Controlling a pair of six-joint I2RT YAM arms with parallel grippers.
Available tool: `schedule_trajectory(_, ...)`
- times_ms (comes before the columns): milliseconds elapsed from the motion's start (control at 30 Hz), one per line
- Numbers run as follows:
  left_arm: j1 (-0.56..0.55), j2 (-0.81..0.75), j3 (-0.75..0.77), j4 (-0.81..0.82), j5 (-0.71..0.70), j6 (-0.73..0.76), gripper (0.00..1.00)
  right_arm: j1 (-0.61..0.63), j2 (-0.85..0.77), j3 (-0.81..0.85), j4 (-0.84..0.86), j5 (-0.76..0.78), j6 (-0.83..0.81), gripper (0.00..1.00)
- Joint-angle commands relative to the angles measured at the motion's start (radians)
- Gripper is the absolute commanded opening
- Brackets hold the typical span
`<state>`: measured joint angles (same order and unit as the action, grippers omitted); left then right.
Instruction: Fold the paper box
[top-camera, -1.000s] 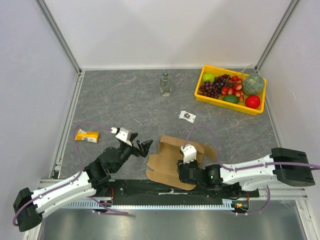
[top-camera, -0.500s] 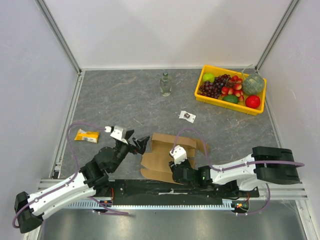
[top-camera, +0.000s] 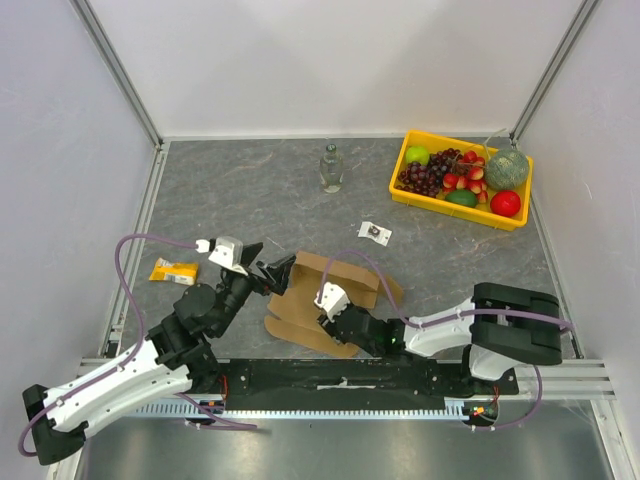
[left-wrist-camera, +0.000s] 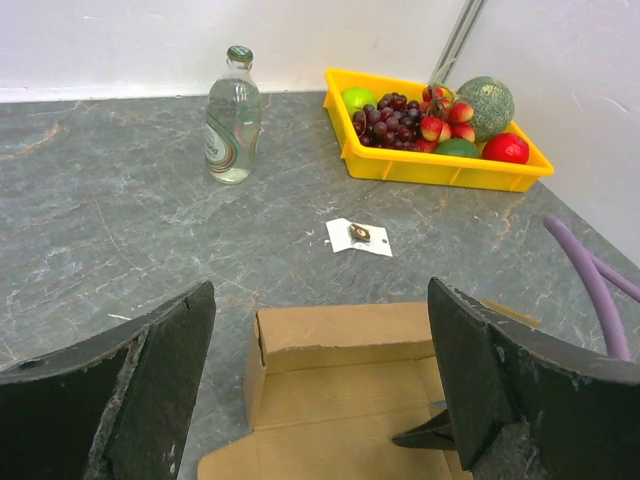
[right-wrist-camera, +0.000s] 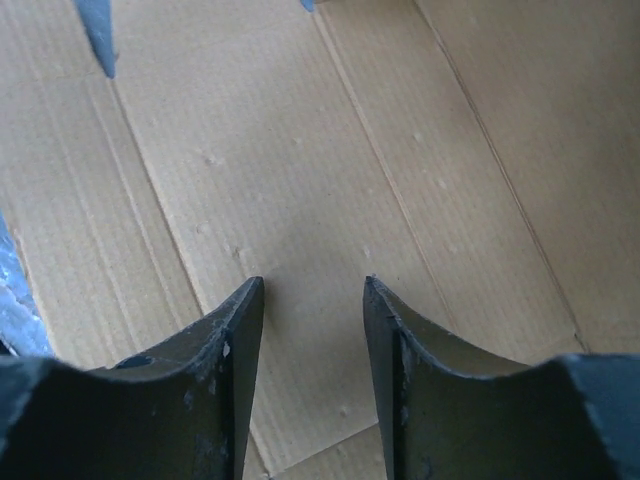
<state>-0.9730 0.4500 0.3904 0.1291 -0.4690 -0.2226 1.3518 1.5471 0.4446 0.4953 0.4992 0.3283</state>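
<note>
The paper box (top-camera: 298, 318) lies at the near middle of the table (top-camera: 250, 200), right in front of the two arm bases, and it is far from a box yet. It is a plain brown corrugated sheet, spread mostly flat, with flaps and rounded tabs sticking out along its edges. From the left wrist, the cardboard (left-wrist-camera: 340, 375) shows a far strip that seems to stand up as a low wall, with a flat panel running toward the camera. The right wrist view is filled with cardboard (right-wrist-camera: 330, 150): pale brown, fine ribbing, and long straight crease lines dividing the panels.

The left gripper (top-camera: 275, 272) hovers at the sheet's far left corner. Its fingers (left-wrist-camera: 150, 380) are spread wide with nothing between them. The right gripper (top-camera: 325, 318) is over the middle of the sheet. Its fingers (right-wrist-camera: 225, 370) stand a narrow gap apart, pointing down at the cardboard, and grip nothing; whether the tips touch the surface cannot be told.

Farther back stand a glass bottle (top-camera: 331, 168) and a yellow tray (top-camera: 405, 190) of fruit. A small white packet (top-camera: 375, 233) lies between the tray and the sheet.
</note>
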Motion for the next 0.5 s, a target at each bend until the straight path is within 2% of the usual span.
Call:
schedule_trajectory(0, -0.003, -0.002, 0.057, -0.048, -0.008, 0.039, 0.92, -0.057, 0.068, 0.025, -0.015, -0.164, -0.196, 0.51)
schedule_trajectory(300, -0.004, -0.013, 0.079, -0.086, -0.011, 0.048, 0.92, -0.134, 0.133, 0.088, -0.058, -0.316, -0.422, 0.49)
schedule_trajectory(467, -0.004, -0.022, 0.091, -0.111, -0.019, 0.051, 0.92, -0.154, 0.068, 0.097, -0.064, -0.327, -0.423, 0.52)
